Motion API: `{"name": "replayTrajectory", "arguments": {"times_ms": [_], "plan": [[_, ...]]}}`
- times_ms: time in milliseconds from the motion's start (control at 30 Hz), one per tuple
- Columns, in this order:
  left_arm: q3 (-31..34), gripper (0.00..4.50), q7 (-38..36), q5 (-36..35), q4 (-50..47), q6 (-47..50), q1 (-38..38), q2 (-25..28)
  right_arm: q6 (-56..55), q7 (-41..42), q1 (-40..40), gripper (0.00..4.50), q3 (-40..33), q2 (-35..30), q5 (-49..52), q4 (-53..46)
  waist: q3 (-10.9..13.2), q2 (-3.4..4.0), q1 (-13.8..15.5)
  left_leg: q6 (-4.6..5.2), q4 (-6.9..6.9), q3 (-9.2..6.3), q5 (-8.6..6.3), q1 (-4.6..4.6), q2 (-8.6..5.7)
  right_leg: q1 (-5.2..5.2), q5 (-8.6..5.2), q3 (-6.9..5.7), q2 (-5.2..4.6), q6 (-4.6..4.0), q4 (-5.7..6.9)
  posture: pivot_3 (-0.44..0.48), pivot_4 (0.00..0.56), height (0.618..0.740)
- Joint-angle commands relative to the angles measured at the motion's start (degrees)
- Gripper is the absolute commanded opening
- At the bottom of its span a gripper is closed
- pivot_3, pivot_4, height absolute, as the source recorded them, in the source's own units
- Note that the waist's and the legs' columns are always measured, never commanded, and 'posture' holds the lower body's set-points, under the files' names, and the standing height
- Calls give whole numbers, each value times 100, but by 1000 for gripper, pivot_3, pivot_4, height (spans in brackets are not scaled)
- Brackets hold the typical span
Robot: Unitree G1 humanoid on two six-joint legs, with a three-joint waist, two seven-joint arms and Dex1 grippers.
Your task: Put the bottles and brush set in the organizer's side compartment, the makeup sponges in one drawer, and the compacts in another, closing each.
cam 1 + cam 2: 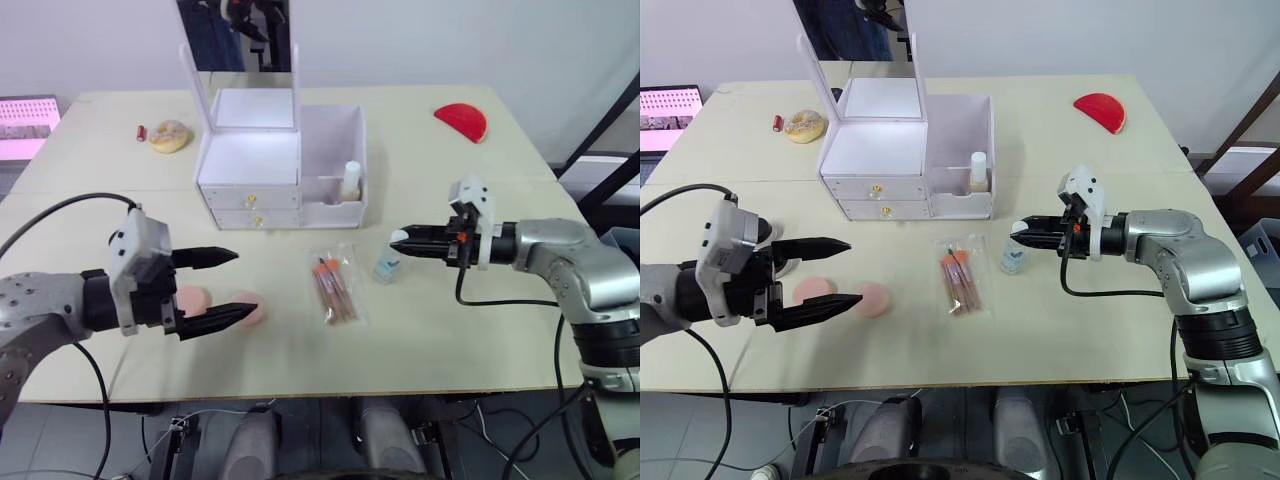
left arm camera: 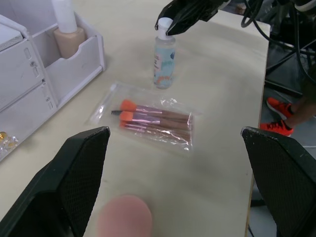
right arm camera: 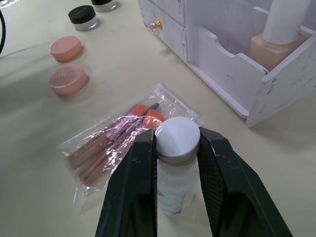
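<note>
A white organizer (image 1: 250, 160) stands mid-table with its mirror lid up and both drawers shut. Its side compartment (image 1: 335, 140) holds a beige foundation bottle (image 1: 351, 182). In front of it a small clear bottle (image 1: 388, 263) stands on the table. My right gripper (image 1: 397, 241) is shut on its white cap (image 3: 177, 136). The bagged brush set (image 1: 335, 288) lies just left of that bottle. Two pink makeup sponges lie near the front left. My left gripper (image 1: 243, 284) hovers open over them, holding nothing.
A beige round item (image 1: 169, 135) and a small red tube (image 1: 141, 131) lie at the back left. A red half-disc (image 1: 462, 121) sits at the back right. Black-lidded jars (image 3: 83, 14) stand beyond the makeup sponges. A cable (image 1: 50, 215) trails from my left arm.
</note>
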Motion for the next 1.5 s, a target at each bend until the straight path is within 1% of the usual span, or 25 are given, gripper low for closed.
{"name": "replayTrajectory", "arguments": {"times_ms": [33, 133, 200, 267, 333, 433, 467, 633, 800, 933, 1133, 1267, 1500], "plan": [[149, 4500, 19, 19, 20, -84, 4, 43, 113, 25, -680, 653, -190, -4, 209, -236, 3, 5, -13, 0, 1, 0, 0, 1, 0, 0, 0, 0, 0, 0, 1, 0, 150, 739], [214, 4500, -9, 134, 179, -132, 59, 42, 319, 42, -1356, 653, -158, 86, 334, -180, 7, 12, -18, 0, -1, 0, 0, 4, 0, -2, 1, 0, 1, -2, 2, 0, 150, 739], [306, 4500, -37, 261, 375, -208, 95, 42, 501, -13, -2117, 653, -77, 331, 424, 84, 8, 13, -23, 1, -3, -5, 0, 5, 1, -2, 1, -1, 5, -3, 4, 0, 150, 739], [433, 4500, -55, 374, 623, -289, 107, 44, 581, -112, -2902, 653, -1, 737, 421, 575, 8, 14, -41, 1, -5, -5, 0, 2, 1, -6, 1, -1, 5, -3, 3, 0, 150, 739], [512, 4500, -69, 458, 757, -353, 104, 49, 493, -192, -3388, 653, 73, 1063, 267, 1098, 7, 12, -33, 1, -7, -5, 1, -1, 1, -11, 3, -1, 5, -4, 3, 0, 150, 739], [631, 4500, -50, 478, 836, -391, 73, 36, -17, -131, -3845, 653, 321, 1385, -174, 1873, 4, 6, 5, 1, -12, -6, 0, -7, 1, -11, 2, -1, 6, -3, -4, 0, 150, 739], [637, 4500, -39, 475, 837, -392, 60, 31, -133, -77, -3899, 653, 360, 1417, -254, 2005, 4, 6, 10, 1, -10, -6, 0, -11, 1, -10, 0, -1, 5, -1, -6, 0, 150, 739], [968, 4500, 184, 228, 544, -256, 92, -41, -1323, 210, -4275, 653, 818, 1866, -1031, 3411, 5, 7, -17, 0, -9, -5, 1, -29, -1, -19, 7, -1, 3, 9, -20, 0, 150, 739], [1265, 4500, 507, -189, 225, -42, 34, -33, -1949, 392, -4416, 653, 918, 2088, -1439, 4174, 7, 12, -41, 0, -20, -5, 1, -11, 1, -24, 10, -1, 5, 18, -1, 0, 150, 739], [1387, 4500, 742, -440, 75, 79, 2, 15, -2357, 406, -4520, 653, 929, 2286, -1737, 4771, 8, 12, -121, -2, -13, -5, 2, -8, 1, -19, 3, -1, 6, 1, 2, 0, 150, 739], [1430, 4500, 855, -522, 15, 119, 39, 52, -2574, 458, -4728, 653, 785, 2398, -1915, 5249, 8, 14, -156, -4, -13, -6, 3, -9, 1, -19, 11, -1, 6, 15, 4, 0, 150, 739], [1434, 4500, 889, -573, 38, 116, 13, 107, -2664, 426, -4783, 653, 849, 2592, -2077, 5380, 8, 14, -177, -4, -16, -5, 3, -7, 1, -19, 10, -1, 6, 15, 1, 0, 150, 739], [1375, 4500, 897, -595, 62, 105, -21, 138, -2920, 113, -4915, 653, 988, 2924, -2549, 5914, 8, 13, -159, -4, -14, -6, 3, -8, 1, -19, 8, 0, 7, 12, 2, 0, 150, 739]]}}
